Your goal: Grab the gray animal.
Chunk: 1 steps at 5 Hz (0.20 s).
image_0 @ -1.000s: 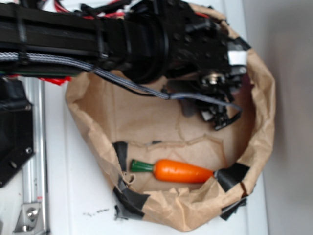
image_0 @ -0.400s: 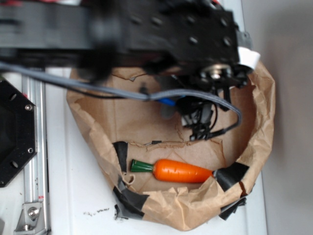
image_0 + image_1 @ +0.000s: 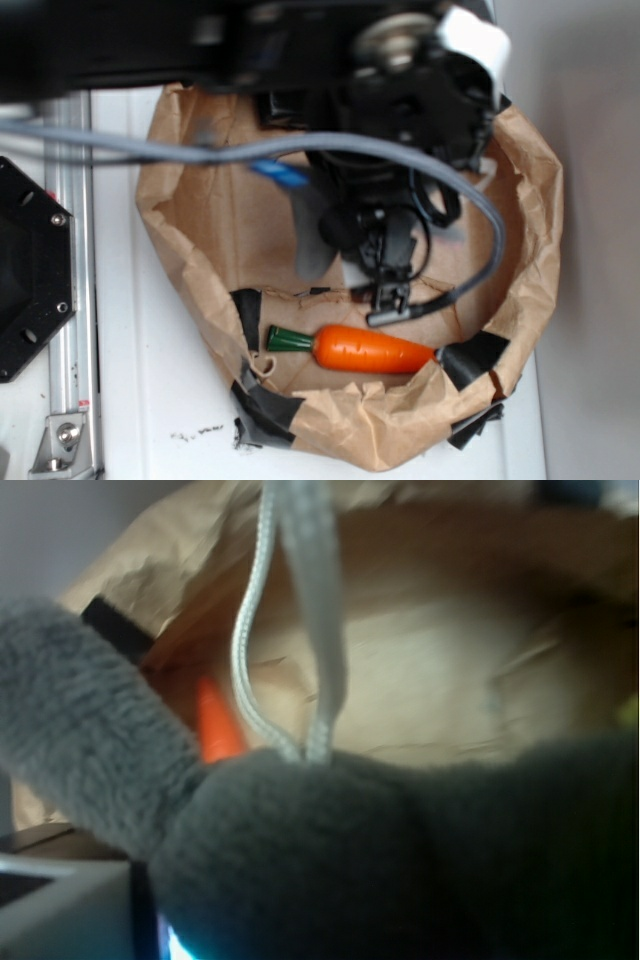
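The gray animal (image 3: 330,860) fills the lower half of the wrist view, pressed up close between the jaws. Its white string loop (image 3: 290,620) stands up from it, and a fuzzy lighter limb (image 3: 90,710) juts out at the left. In the exterior view a floppy gray part of the animal (image 3: 312,238) hangs beside my gripper (image 3: 378,258), above the floor of the paper bag. The gripper is shut on the plush, and its fingers are mostly hidden by the toy and the arm.
A brown paper bag (image 3: 540,200) with rolled edges and black tape surrounds the gripper. An orange plastic carrot (image 3: 365,350) lies at the bag's near side, also seen as an orange carrot sliver (image 3: 215,730). A gray cable (image 3: 480,210) loops beside the wrist. A black base plate (image 3: 30,270) sits at the left.
The arm has risen toward the camera and shifted forward in the bag. The gray plush now hangs beside the gripper, where before only a bit of it showed.
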Available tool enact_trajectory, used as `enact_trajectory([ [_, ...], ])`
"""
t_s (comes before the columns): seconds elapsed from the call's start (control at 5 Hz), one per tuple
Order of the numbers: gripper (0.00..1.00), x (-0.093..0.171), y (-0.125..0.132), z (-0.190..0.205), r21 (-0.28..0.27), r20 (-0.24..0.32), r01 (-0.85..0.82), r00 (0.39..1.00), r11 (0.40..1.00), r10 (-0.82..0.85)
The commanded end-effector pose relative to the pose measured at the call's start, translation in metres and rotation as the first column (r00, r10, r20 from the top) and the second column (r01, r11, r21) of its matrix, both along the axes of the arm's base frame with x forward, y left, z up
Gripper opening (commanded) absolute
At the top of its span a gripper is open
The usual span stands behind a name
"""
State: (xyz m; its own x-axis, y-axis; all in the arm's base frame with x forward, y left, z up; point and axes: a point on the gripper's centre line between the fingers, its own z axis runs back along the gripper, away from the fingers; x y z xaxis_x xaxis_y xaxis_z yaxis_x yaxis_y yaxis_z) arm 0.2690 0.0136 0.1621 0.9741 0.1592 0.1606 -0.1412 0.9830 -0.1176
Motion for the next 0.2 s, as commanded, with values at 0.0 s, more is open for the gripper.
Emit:
enact_trajectory([
  [0.0, 0.00, -0.0033, 0.0062, -0.0041, 0.068, 0.104, -0.084, 0.992, 0.994, 0.077],
])
